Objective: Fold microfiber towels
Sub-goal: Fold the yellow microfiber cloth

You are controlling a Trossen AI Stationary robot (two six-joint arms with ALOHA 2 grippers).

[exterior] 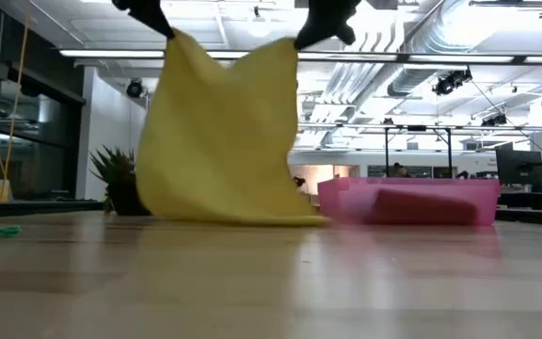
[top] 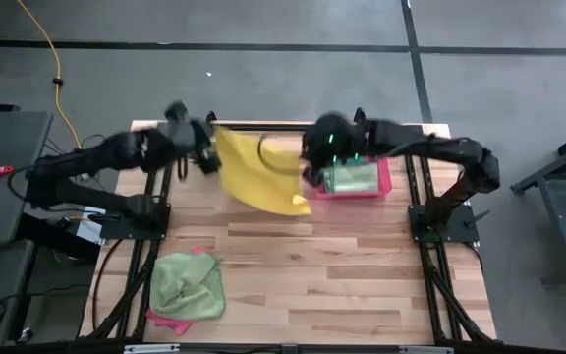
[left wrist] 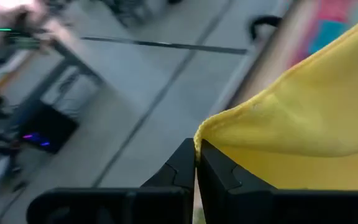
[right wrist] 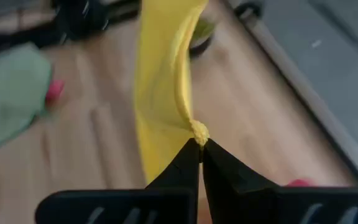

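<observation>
I had both sets of jaws clenched on the yellow towel (top: 256,175), left gripper (left wrist: 196,163) and right gripper (right wrist: 200,152) each pinching a top corner, lifting it so its lower edge trailed on the surface (top: 342,265) beside the pink tray (exterior: 412,202).

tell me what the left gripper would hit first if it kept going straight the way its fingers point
The left gripper, shut on a corner of the yellow towel, would push into that towel first. Beyond the cloth, the left wrist view shows only floor past the table edge, so the way probably stays free, though depth is unclear.
</observation>
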